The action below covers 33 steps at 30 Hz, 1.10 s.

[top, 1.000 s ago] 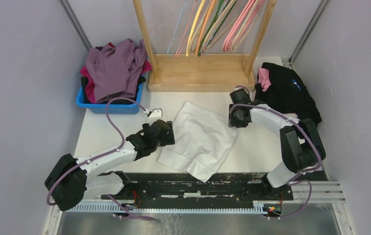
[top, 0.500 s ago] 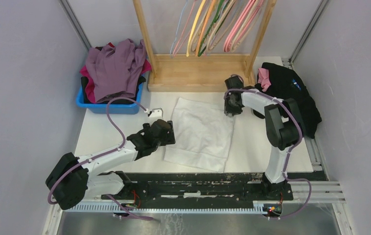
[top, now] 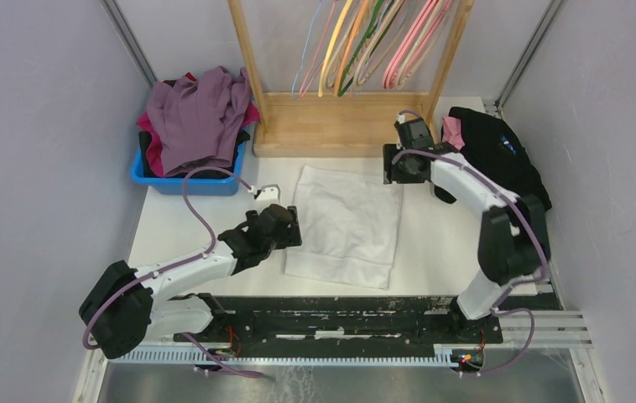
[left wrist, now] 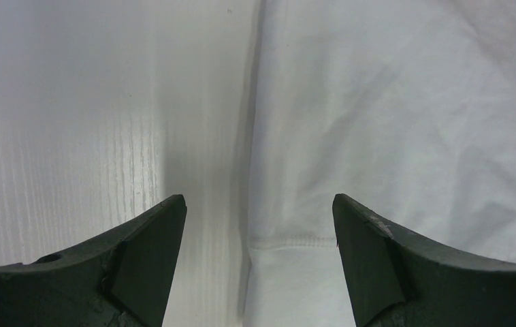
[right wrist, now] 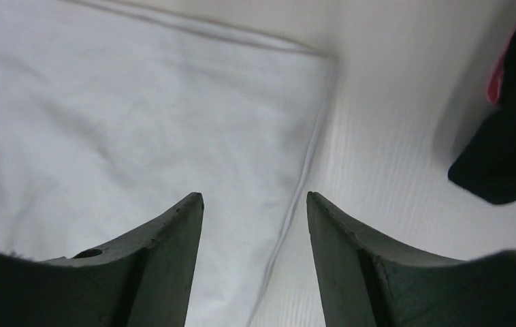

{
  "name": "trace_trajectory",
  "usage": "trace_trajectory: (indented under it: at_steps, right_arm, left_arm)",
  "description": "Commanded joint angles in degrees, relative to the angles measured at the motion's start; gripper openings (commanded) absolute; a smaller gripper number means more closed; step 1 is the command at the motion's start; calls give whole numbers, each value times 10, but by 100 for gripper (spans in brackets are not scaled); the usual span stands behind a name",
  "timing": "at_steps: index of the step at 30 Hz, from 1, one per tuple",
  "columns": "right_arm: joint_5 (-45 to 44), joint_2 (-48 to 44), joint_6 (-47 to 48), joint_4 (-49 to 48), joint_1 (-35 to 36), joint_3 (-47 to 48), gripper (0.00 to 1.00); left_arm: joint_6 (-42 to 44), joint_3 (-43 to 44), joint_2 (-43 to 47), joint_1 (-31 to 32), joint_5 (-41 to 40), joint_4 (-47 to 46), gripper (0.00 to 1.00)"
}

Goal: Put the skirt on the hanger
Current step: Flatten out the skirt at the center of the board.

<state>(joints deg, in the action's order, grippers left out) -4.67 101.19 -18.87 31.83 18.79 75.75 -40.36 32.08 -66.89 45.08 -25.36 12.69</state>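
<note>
The white skirt point(top: 346, 225) lies flat on the white table, spread as a rough rectangle. My left gripper point(top: 292, 236) is open at the skirt's left edge; in the left wrist view the edge and a stitched hem point(left wrist: 296, 240) sit between the fingers. My right gripper point(top: 392, 168) is open and empty at the skirt's far right corner; the right wrist view shows the skirt's right edge point(right wrist: 303, 191) between the fingers. Several coloured hangers point(top: 365, 42) hang on the wooden rack point(top: 340, 126) at the back.
A blue bin point(top: 182, 180) heaped with purple and pink clothes point(top: 197, 113) stands at the back left. A black garment pile point(top: 499, 159) lies at the right, also visible in the right wrist view point(right wrist: 507, 136). The rack's wooden base lies just behind the skirt.
The skirt went from rumpled and skewed to flat and squared. My right gripper rose a little, staying near the skirt's far right corner. The left arm barely moved.
</note>
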Motion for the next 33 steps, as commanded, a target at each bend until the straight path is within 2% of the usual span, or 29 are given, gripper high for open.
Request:
trace_trajectory:
  at_steps: [1,6,12,19,22,24,28,30,33]
  right_arm:
    - [62,-141,-36,-15,29,-111,64]
    - [78,-210,-89,-65,112,-249,64]
    - [33,-192,-132,-104,205,-287,64]
    - [-25,-65,-132,-90,209,-234,64]
    - [-24,-11,-131,-97,177,-217,64]
    - [-19,-9,-122,-89,165,-210,64]
    - [-15,-80,-106,-71,164,-225,65]
    - [15,-132,-97,-63,164,-235,66]
    - [24,-215,-92,-12,165,-226,67]
  left_arm:
    - [14,3,-10,-2,-5,-38,86]
    - [16,6,-17,-2,2,-42,86]
    - [18,0,-8,-2,6,-51,86]
    - [22,-2,5,-2,10,-40,86]
    - [28,-3,10,-2,12,-30,86]
    - [31,1,9,-1,17,-30,86]
    - [38,27,-7,-2,42,-28,86]
    - [44,40,-15,-2,54,-24,87]
    - [51,51,-21,-1,69,-23,88]
